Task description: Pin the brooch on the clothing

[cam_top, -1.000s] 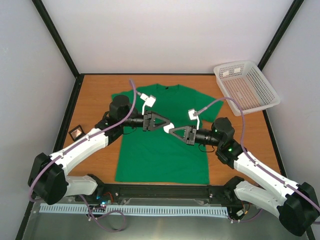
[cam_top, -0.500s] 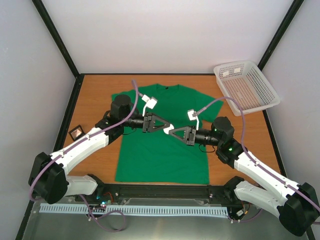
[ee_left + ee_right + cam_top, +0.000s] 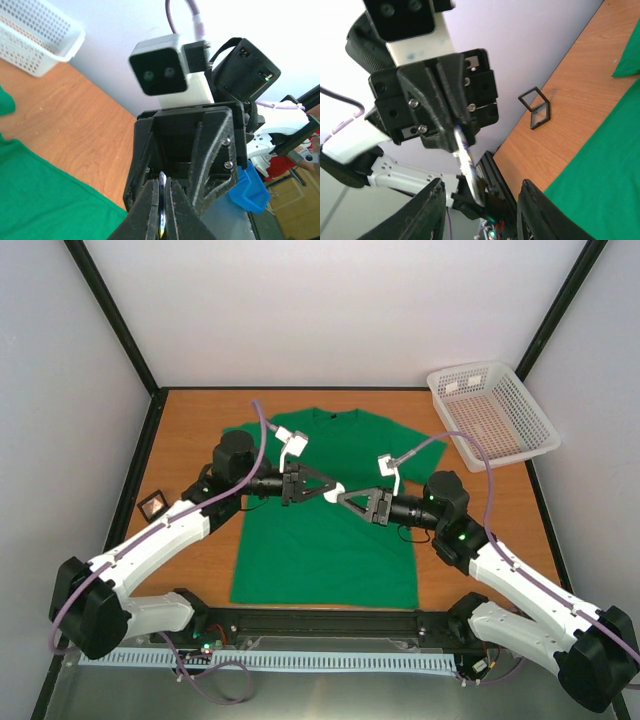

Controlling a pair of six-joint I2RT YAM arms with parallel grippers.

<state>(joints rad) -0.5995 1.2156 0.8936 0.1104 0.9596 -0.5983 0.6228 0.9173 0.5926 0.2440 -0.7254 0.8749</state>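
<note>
Since half a second ago my left arm has drawn back a touch toward the upper left, and the spot where my two grippers meet has shifted with it. That spot lies over the middle of the green T-shirt (image 3: pixel 320 550). My left gripper (image 3: pixel 325 487) is pinched on the brooch (image 3: pixel 333 490), holding it in the air over the shirt. In the left wrist view the brooch sits edge-on, its long axis running up and down between my pads. My right gripper (image 3: pixel 345 498) faces it tip to tip with its fingers (image 3: pixel 431 207) spread, one on either side. In that wrist view the brooch slants from upper left to lower right.
</note>
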